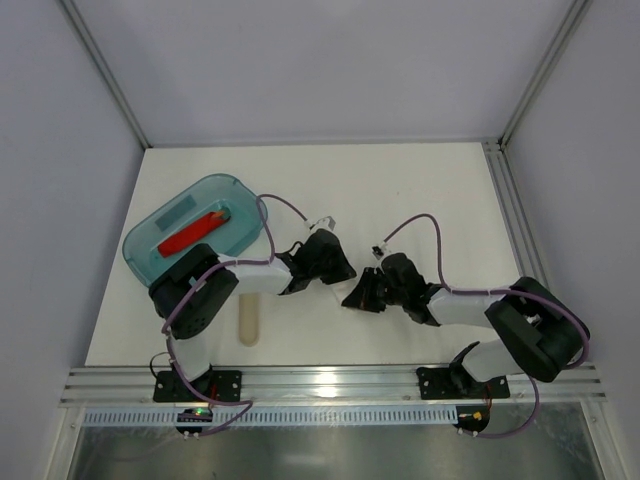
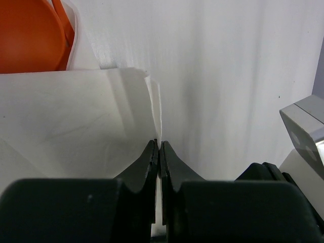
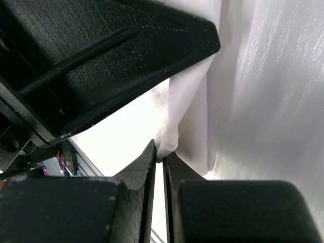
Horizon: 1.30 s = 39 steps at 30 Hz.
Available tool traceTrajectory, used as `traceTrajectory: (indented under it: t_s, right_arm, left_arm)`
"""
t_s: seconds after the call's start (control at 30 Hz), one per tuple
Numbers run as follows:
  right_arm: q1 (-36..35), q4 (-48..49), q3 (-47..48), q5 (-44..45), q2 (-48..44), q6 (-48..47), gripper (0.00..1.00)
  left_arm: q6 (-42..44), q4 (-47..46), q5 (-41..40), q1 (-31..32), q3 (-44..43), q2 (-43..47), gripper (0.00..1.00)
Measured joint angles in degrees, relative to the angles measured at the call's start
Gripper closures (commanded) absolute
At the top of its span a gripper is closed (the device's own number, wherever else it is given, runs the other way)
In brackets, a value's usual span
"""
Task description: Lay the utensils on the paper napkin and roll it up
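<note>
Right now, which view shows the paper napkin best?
The left wrist view: the napkin fills its left half, creases clear, its edge pinched by the left end effector. In the right wrist view the napkin is only a pinched fold. From above, I cannot make it out.

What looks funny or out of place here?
A red-orange utensil lies in the teal tray, and a pale stick-like piece lies on the table beside the left arm, both away from the paper napkin. The left gripper and right gripper are both pinching the napkin, which is creased.
</note>
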<state>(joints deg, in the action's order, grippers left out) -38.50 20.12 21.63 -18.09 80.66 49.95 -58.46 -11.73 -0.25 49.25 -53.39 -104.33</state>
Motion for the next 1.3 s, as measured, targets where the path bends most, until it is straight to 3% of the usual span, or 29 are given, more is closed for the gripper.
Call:
traceTrajectory:
  t_s: [0.03,0.13,0.27,0.4,0.57,0.87,1.1,1.3]
  right_arm:
    - [0.0,0.0,0.0,0.0,0.0,0.0,0.76]
    - [-0.1,-1.6,0.1,0.5,-1.2,-0.2,0.63]
    - [-0.2,-6.4,1.2,2.4,-4.9,-0.6,0.61]
    - [-0.3,-9.6,2.6,4.7,-6.5,-1.3,0.62]
    - [-0.3,-11.7,2.8,6.2,-6.5,-2.1,0.72]
    - [-0.4,-13.3,2.8,7.7,-7.0,-3.3,0.72]
    - [-0.4,-14.3,0.9,7.3,-10.9,-5.8,0.67]
    - [-0.4,-15.2,-0.2,7.5,-14.0,-6.9,0.82]
  left_arm:
    - [0.0,0.0,0.0,0.0,0.0,0.0,0.93]
    - [0.0,0.0,0.1,0.0,0.0,0.0,0.92]
    - [0.0,-0.3,0.6,0.0,0.1,0.0,0.92]
    - [0.1,-0.9,1.6,0.0,0.5,0.0,0.92]
    - [0.4,-1.6,3.3,0.0,1.0,0.0,0.92]
    - [0.5,-3.7,5.9,0.0,1.7,0.0,0.92]
    - [0.9,-3.8,6.4,0.0,1.7,0.0,0.92]
    - [0.9,-3.8,6.4,0.0,1.8,0.0,0.93]
